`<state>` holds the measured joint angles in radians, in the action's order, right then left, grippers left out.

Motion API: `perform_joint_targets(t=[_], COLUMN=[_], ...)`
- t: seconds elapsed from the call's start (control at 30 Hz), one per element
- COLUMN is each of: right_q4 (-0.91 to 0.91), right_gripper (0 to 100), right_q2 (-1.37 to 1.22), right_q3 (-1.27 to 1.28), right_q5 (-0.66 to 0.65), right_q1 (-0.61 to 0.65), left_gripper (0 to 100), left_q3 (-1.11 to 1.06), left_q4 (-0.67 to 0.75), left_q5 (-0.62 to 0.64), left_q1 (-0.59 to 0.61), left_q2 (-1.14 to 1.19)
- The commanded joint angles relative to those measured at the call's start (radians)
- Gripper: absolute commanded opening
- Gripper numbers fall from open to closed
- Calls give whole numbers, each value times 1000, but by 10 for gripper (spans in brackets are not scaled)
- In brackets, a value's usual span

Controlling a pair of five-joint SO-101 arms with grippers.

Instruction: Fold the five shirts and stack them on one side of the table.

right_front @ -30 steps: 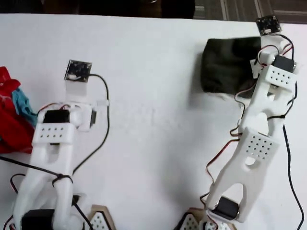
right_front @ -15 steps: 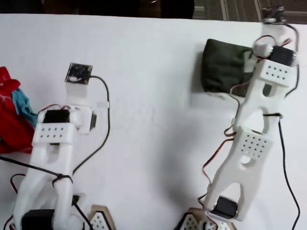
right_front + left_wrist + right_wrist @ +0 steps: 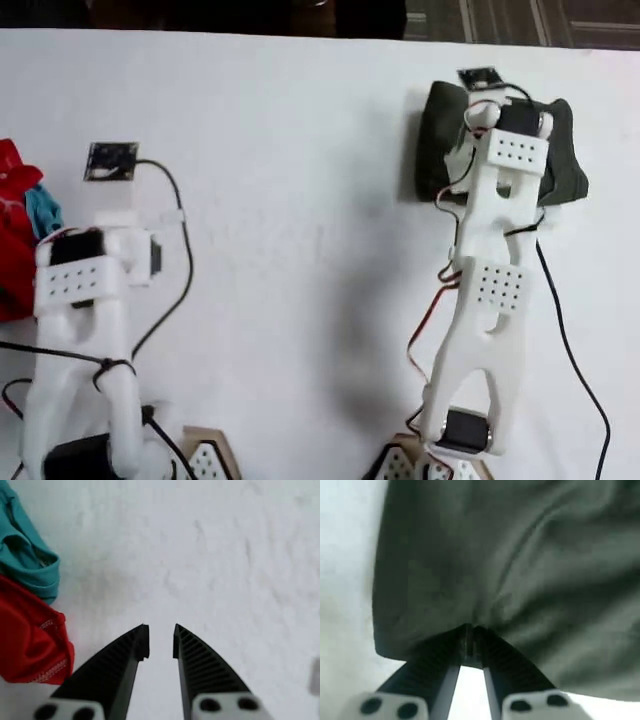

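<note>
A folded dark green shirt (image 3: 438,140) lies at the back right of the white table (image 3: 300,200). The right arm (image 3: 500,160) stretches over it. My right gripper (image 3: 469,636) is shut, its tips pressed against the green shirt (image 3: 520,570) near one edge. At the table's left edge a crumpled red shirt (image 3: 15,255) and a teal shirt (image 3: 42,210) lie in a heap. The left arm (image 3: 80,280) stands just beside them. My left gripper (image 3: 160,641) hangs slightly open over bare table, with the red shirt (image 3: 25,640) and teal shirt (image 3: 25,565) off to one side.
Both arm bases sit at the table's near edge (image 3: 300,470). Black and red cables (image 3: 185,270) trail from the arms. A dark floor lies beyond the table's far edge (image 3: 250,32).
The right arm swung left from the green shirt's right side to above its middle. The left arm shifted left toward the red and teal heap.
</note>
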<state>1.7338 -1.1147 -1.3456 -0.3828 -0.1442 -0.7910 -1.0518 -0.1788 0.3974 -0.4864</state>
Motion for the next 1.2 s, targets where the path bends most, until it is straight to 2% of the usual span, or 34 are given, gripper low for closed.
perform_joint_targets(t=[0.0,0.13,0.3,0.53,0.7,0.87,1.03,1.17], right_q4=[28,35,36,35,31,30,27,-18], right_gripper=[19,19,23,35,123,125,120,120], right_q2=[38,137,321,673,909,1104,1305,1458], right_q3=[-164,-288,-212,299,683,954,1226,1436], right_q5=[-8,-2,0,-8,-55,-104,-106,-106], right_q1=[5,2,-8,38,104,127,116,110], left_gripper=[108,109,109,114,215,282,282,282], left_q3=[12,24,229,460,552,641,665,657], left_q4=[-6,-17,-181,-247,-273,-267,-264,-210], left_q5=[-44,-48,-51,-180,-287,-267,-262,-261], left_q1=[69,147,288,443,463,502,505,512], left_q2=[-37,-38,-32,81,296,479,623,733])
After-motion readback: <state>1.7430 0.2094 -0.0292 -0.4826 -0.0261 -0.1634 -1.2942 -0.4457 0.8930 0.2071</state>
